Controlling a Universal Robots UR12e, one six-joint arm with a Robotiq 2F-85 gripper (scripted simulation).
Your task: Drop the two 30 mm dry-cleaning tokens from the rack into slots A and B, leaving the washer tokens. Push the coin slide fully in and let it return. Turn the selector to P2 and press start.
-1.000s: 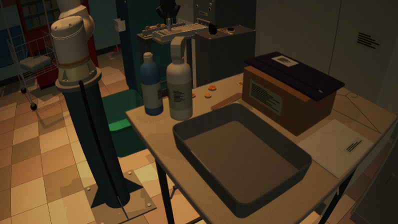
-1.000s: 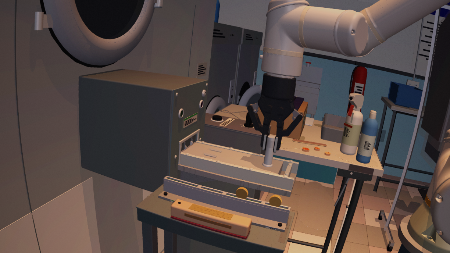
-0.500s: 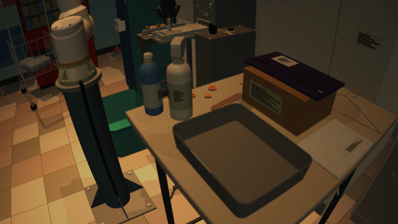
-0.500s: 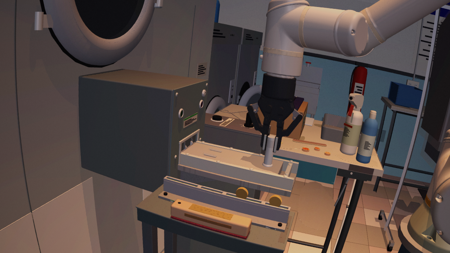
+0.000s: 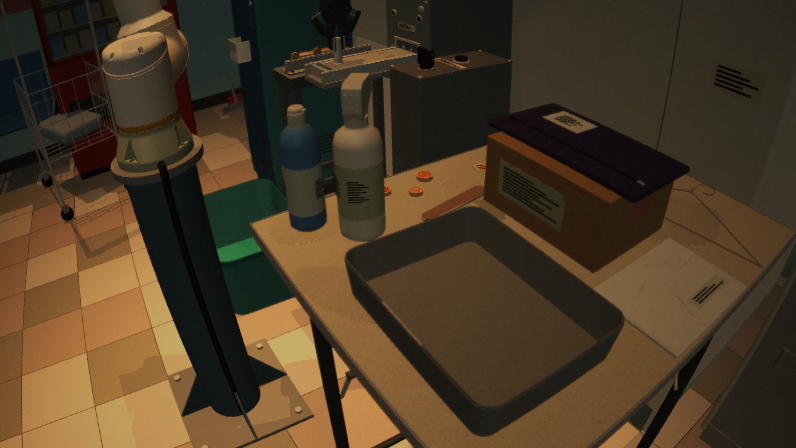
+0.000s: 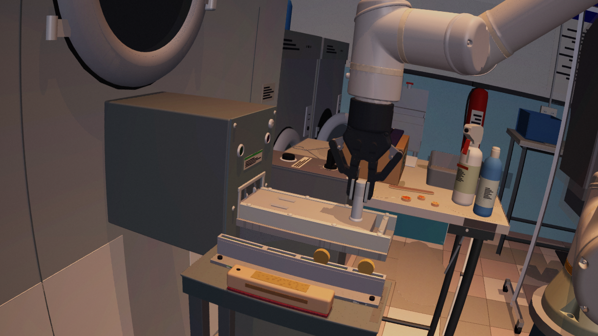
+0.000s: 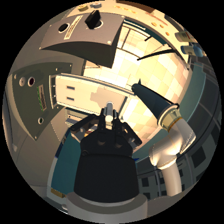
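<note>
My gripper (image 6: 360, 193) (image 7: 109, 117) (image 5: 336, 43) points straight down over the outer end of the pale coin slide (image 6: 311, 213) (image 7: 90, 93), which sticks out from the grey coin box (image 6: 184, 167). An upright grey post handle (image 6: 356, 204) (image 7: 109, 107) (image 5: 337, 53) rises from the slide there. Two narrow slots (image 6: 281, 203) (image 7: 70, 93) show in the slide's top near the box. Below, the token rack (image 6: 299, 263) carries two round yellow tokens (image 6: 321, 255) (image 6: 366, 266). The control box (image 7: 79, 30) with a black selector knob (image 7: 93, 18) (image 5: 425, 57) stands beyond the slide. The gripper is closed around the post handle.
A grey bin (image 5: 479, 311) sits on the side table with a cardboard box (image 5: 579, 183), two bottles (image 5: 359, 161) (image 5: 302, 167), small orange discs (image 5: 424, 176) and a paper sheet (image 5: 671, 292). A tan block (image 6: 280, 288) lies in front of the rack. The robot pedestal (image 5: 189, 267) stands beside the table.
</note>
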